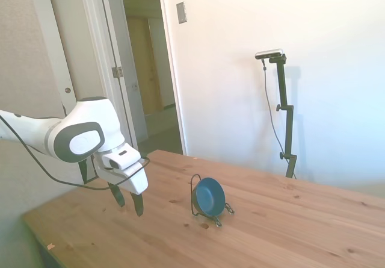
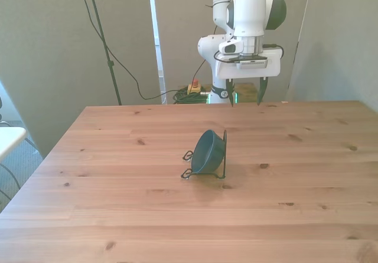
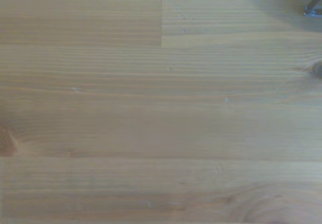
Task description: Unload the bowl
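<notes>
The bowl (image 1: 210, 196) is seen right of centre in the lower half of the side view, standing on edge in a thin black wire rack (image 1: 195, 191) on the wooden table (image 1: 301, 220). Its dark blue hollow is turned toward the camera there. In the front view the bowl (image 2: 207, 152) is found near the middle of the frame, tilted, with its hollow turned to the front view's left and its rounded back leaned against the upright wire of the rack (image 2: 225, 155).

The gripper (image 1: 129, 202) is placed in the lower left of the side view, above the table and well apart from the bowl. In the front view the gripper (image 2: 246, 91) is shown in the upper middle of the frame, behind the bowl, with its two fingers (image 2: 261, 90) spread wide and nothing held between them.

Only bare wooden planks (image 3: 161, 113) with knots are shown in the wrist view, slightly blurred; a small dark object at the upper right corner cannot be identified.
</notes>
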Controlling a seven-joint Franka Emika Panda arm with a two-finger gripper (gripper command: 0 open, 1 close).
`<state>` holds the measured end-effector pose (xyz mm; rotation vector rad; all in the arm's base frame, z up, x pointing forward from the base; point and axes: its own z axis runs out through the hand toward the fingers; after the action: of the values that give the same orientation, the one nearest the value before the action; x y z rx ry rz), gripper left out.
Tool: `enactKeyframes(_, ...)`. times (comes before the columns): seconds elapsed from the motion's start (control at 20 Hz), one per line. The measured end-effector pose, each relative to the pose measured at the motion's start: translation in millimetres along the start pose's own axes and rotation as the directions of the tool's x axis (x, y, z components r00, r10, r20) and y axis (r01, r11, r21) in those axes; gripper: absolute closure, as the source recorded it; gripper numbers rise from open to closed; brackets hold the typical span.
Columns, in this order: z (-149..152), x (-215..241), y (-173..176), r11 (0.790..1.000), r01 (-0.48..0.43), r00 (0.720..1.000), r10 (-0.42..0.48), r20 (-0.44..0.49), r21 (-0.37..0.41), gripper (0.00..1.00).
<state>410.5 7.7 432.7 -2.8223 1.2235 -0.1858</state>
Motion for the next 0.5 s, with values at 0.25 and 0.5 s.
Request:
enactKeyframes(0.25,-0.4,0.8,-0.4,1.0,0.006,1.0,-0.006,-0.005,0.0,0.0)
enactKeyframes(0.5,-20.0,41.1,1.5,0.998,0.027,0.998,-0.024,-0.057,0.05,0.0)
